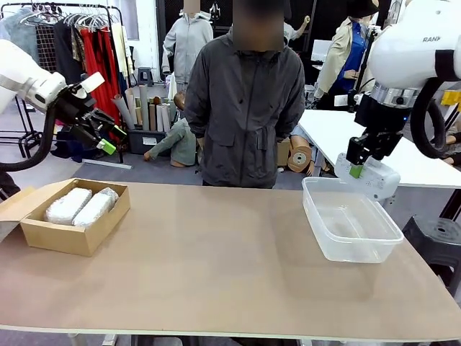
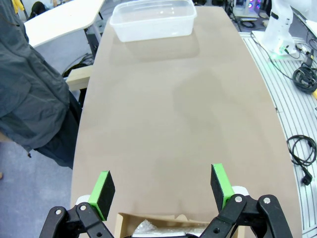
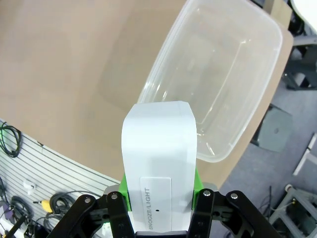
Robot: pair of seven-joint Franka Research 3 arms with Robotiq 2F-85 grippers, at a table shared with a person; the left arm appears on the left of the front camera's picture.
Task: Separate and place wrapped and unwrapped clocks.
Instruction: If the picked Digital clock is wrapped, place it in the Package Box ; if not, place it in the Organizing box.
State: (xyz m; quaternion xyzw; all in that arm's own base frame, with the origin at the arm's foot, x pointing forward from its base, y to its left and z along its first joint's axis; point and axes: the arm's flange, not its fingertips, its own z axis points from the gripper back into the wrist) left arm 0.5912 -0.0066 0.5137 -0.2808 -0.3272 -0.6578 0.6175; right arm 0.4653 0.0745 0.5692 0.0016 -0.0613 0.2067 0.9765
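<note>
— Where does the right gripper (image 1: 358,169) stand?

— Above the near end of the clear plastic tub (image 1: 351,218), clamped on the bare white clock (image 3: 158,163), whose "SNOOZE/LIGHT" panel faces the wrist camera.

— And the left gripper (image 2: 163,189)?

— Raised over the cardboard box (image 1: 72,215) at the desk's (image 1: 216,259) left end, jaws wide apart and holding nothing. Two bubble-wrapped clocks (image 1: 81,205) lie side by side in the box.

— Anything between them?

— Bare desk. A person in a grey jacket (image 1: 243,101) stands at the far edge, clear of both arms.
</note>
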